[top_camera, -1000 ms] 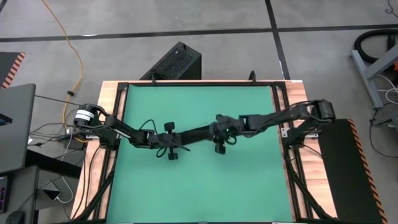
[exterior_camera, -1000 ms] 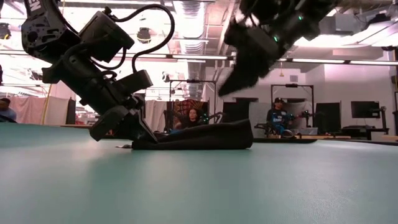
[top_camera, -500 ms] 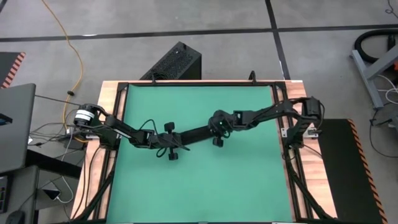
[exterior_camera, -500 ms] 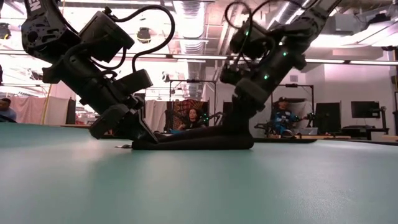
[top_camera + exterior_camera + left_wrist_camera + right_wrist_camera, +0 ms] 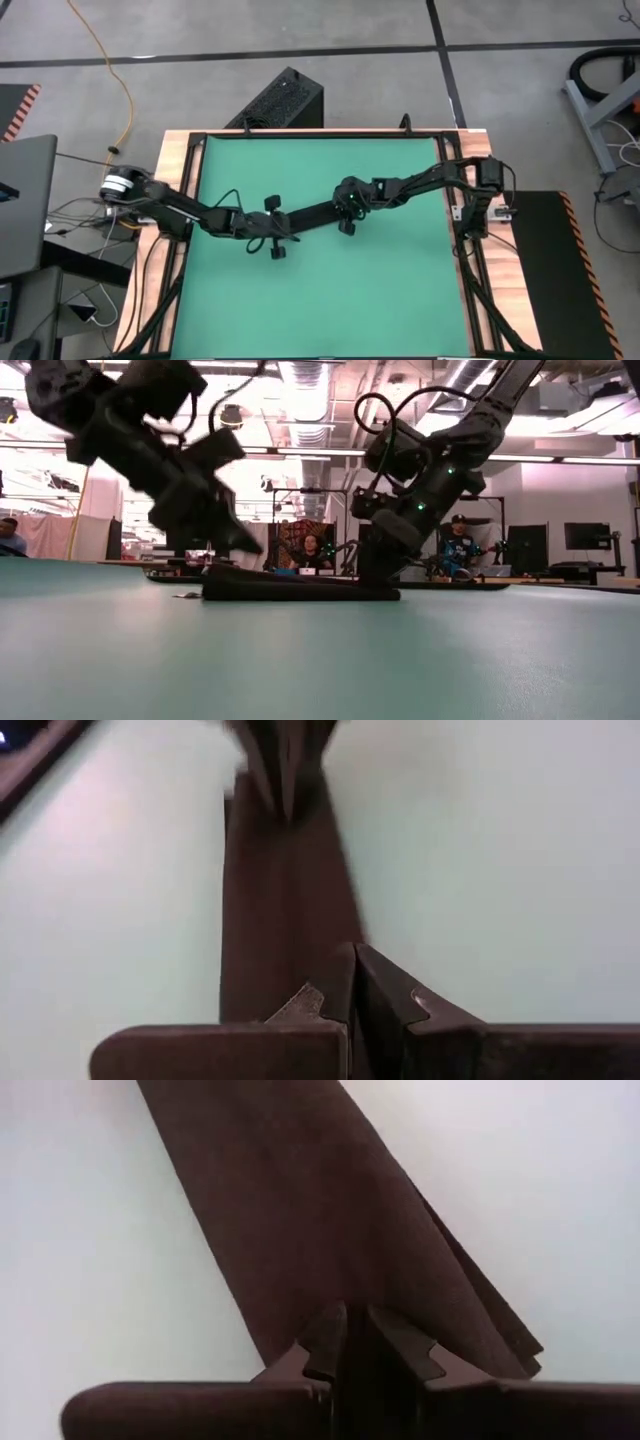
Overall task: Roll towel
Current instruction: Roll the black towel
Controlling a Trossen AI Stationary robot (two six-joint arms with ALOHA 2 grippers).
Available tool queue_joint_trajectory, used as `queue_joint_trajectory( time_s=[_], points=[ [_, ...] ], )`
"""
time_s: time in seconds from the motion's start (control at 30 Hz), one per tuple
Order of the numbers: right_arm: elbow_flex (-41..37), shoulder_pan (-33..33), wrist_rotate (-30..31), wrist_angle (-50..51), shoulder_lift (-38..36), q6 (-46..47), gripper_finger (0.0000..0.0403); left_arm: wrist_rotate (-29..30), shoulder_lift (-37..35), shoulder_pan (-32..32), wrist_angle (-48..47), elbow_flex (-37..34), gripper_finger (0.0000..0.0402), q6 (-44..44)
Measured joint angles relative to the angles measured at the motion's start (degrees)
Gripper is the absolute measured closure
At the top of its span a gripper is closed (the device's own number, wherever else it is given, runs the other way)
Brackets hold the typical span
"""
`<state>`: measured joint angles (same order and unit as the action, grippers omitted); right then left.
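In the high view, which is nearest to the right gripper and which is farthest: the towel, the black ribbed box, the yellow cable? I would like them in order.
From the right gripper:
1. The towel, pinched in this gripper at its right end, mid-mat.
2. The black ribbed box, on the floor beyond the table's far edge.
3. The yellow cable, on the floor at far left.

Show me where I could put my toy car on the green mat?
The green mat is bare in front of the towel, and behind it toward the black box. The middle is crowded: left gripper, right gripper.
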<state>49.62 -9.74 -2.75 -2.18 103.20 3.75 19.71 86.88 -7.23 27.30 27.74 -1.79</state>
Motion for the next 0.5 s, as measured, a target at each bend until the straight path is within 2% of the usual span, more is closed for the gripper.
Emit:
queue_joint_trajectory(
  time_s=[0.07, 0.17, 0.27, 0.4, 0.5],
  points=[
    [0.1, 0.1, -0.2, -1.2, 1.4, 1.0, 0.0337, 1.4, -3.4, -0.9, -1.8, 0.2, 0.0401, 0.6],
    [0.0, 0.6, -0.1, -1.6, 1.8, 1.2, 0.0337, 6.8, -7.3, -2.4, -3.0, -0.2, 0.0401, 2.6],
    [-0.1, 0.9, 0.3, -1.8, 1.1, 1.3, 0.0337, 13.2, -7.5, -3.3, 0.2, -3.9, 0.0401, 7.0],
    [-0.1, 1.1, 1.5, -1.9, 0.4, 2.7, 0.0337, 15.3, -2.1, -4.3, 19.6, -11.6, 0.0401, 12.0],
    [-0.1, 1.1, 1.5, -1.9, 0.4, 3.7, 0.0337, 16.3, 2.7, -5.8, 31.5, -13.2, 0.0402, 11.9]
  ],
)
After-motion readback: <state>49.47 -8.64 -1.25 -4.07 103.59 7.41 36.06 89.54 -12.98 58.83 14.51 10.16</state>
